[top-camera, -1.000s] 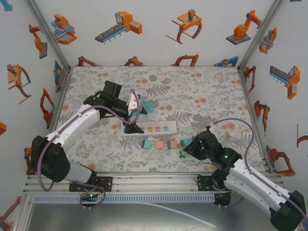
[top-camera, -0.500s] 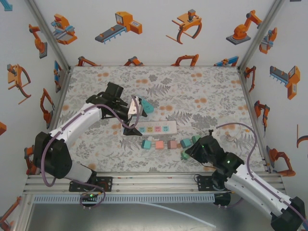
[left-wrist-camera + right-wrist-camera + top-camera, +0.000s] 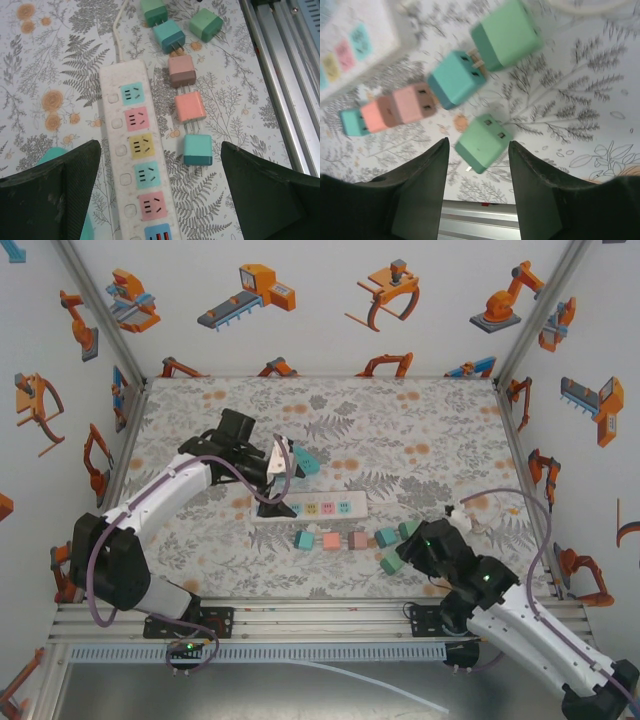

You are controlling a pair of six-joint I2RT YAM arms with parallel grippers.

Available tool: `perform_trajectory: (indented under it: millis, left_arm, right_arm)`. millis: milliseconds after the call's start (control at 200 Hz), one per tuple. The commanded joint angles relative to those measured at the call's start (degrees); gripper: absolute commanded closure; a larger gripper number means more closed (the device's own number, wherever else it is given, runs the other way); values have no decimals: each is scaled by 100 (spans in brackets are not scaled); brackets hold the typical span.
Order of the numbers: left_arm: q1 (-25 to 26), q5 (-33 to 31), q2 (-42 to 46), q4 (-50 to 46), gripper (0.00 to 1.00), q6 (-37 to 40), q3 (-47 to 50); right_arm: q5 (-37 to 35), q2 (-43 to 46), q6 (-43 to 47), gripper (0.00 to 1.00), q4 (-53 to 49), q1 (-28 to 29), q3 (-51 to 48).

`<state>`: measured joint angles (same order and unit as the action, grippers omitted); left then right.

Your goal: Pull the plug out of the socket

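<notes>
Power strip [image 3: 112, 130], bottom end off-frame

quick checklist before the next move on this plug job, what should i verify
1. Left gripper open: ok, its fingers are wide apart over the power strip.
2. Right gripper open: ok, the green plug sits ungripped between its fingers.
3. Sockets empty: ok for those seen from the left wrist. The strip's near end is cut off, so cannot tell there.
4. Row of loose plugs clear of the strip: ok, they lie beside it, apart.
5. Teal plug clear of the left gripper: ok, it lies on the table, well below the fingers.
</notes>
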<state>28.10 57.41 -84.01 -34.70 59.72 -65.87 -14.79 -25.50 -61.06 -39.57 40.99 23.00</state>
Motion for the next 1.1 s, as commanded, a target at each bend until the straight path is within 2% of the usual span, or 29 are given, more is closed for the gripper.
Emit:
perform_trajectory:
  millis: [0, 105, 215, 335, 506, 606, 776, 926, 1091]
  left_arm:
    - [-221, 41, 63, 703, 3, -902, -34]
    - [-462, -125, 112, 1999, 3, -2373, 119]
    - [-653, -679, 93, 2952, 3, -3555, 275]
    - [-757, -1549, -68, 3203, 3, -4738, 122]
    - [-947, -1991, -363, 3271, 1, -5796, -179]
    - [-998, -2306, -497, 3246, 1, -6095, -236]
    - [-1112, -3061, -862, 2572, 2, -6566, -653]
    - [-1253, -3460, -1286, 1926, 3, -7091, -1097]
    - [-1264, -3906, -1619, 1592, 5, -7322, -1279]
  right_arm:
    - [-737, -321, 1414, 49, 448, 40, 647]
    - [-698, -929, 2927, 49, 1791, 34, 903]
    - [-86, -1769, 4621, 50, 3246, 40, 1167]
    - [1073, -2658, 6269, 50, 4352, 41, 1496]
    - [2482, -3753, 8238, 50, 5268, 31, 1923]
    - [3019, -4394, 9352, 50, 5217, 29, 2333]
    - [3692, -5415, 10794, 50, 4808, -26, 3151]
    - [4616, -6402, 11418, 50, 4248, -230, 4034]
    - [4879, -7321, 11879, 50, 3874, -284, 4862]
